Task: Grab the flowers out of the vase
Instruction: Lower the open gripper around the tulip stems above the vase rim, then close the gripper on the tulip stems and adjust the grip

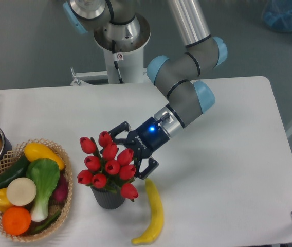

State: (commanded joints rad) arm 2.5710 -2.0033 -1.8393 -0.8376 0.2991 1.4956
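Gripper (129, 150) stood open at the flowers' (108, 162) three o'clock edge; vase (107, 197) below, banana (153, 212) just beside

Bright, even overhead light; soft shadows under the banana (153, 213) and vase (107, 198); focus sharp throughout.

Red tulip buds with green leaves are seen on the flowers (107, 164), set in the dark grey vase (107, 198). A blue light is shown on the black gripper (131, 150). A yellow banana (153, 213) is laid on the white table (228, 170).
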